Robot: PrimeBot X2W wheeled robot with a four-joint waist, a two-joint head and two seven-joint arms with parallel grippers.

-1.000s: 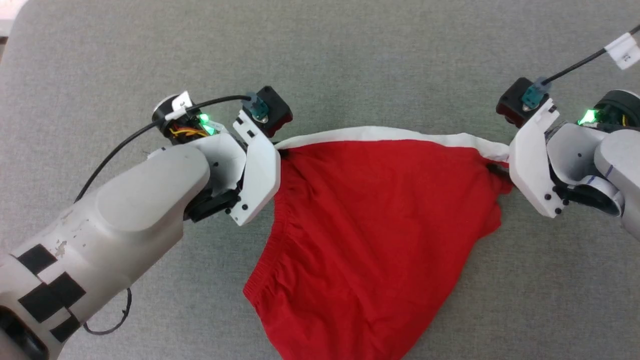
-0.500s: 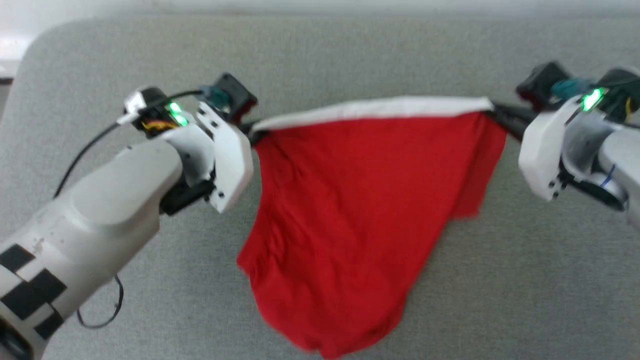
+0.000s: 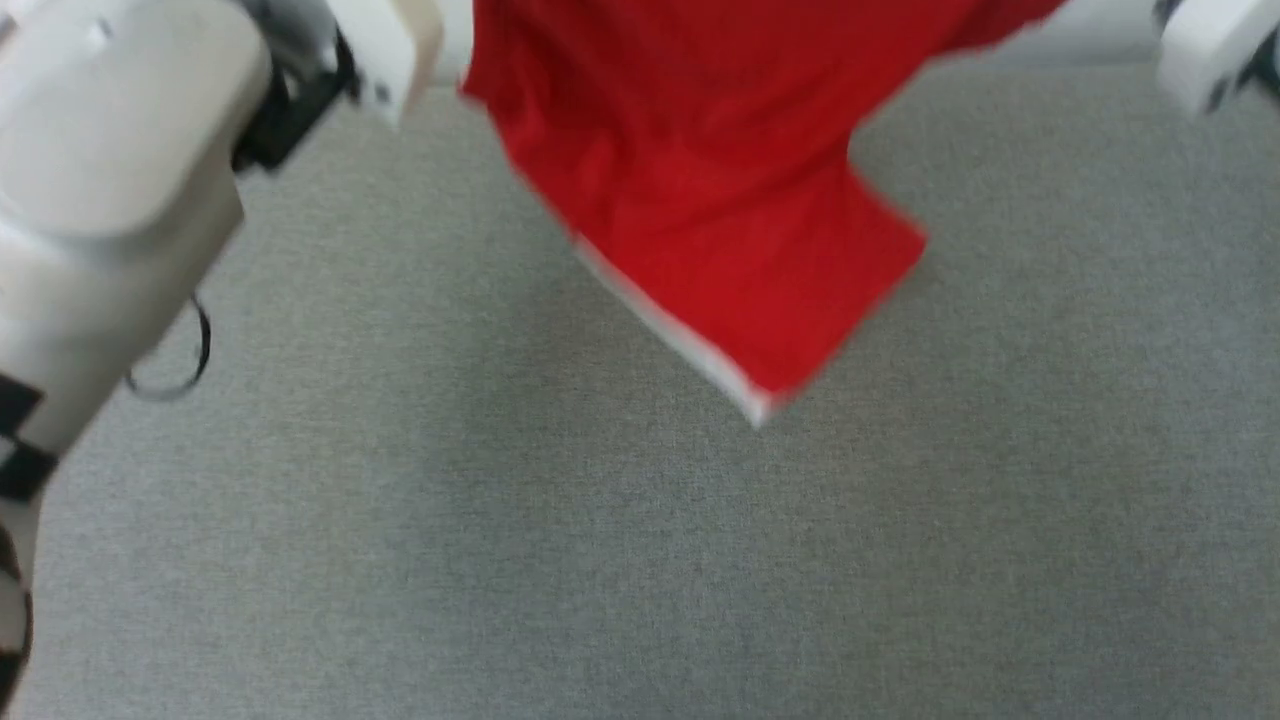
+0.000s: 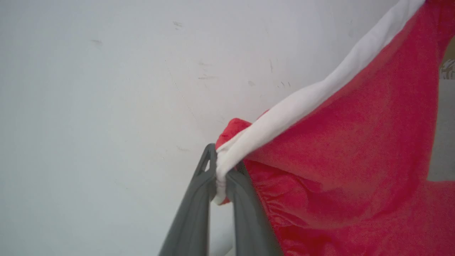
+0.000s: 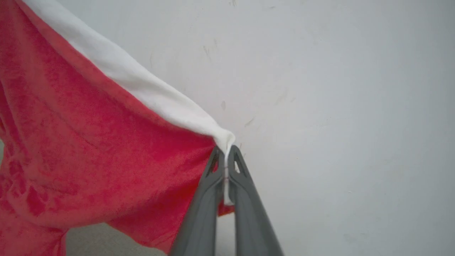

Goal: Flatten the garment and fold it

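Above the worktop (image 3: 600, 560) the shorts (image 3: 700, 170) hang spread between the left claw (image 4: 222, 172) and right claw (image 5: 226, 153), each clamped on a white-banded corner. Flattening seems underway; laying down and folding are not yet done.

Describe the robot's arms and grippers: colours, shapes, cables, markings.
The left forearm is a pale, rounded shell with black square markings near its base and a thin black cable loop beside it. The left gripper and right gripper each have two long, dark grey fingers tapering to tips with triangular cut-outs.
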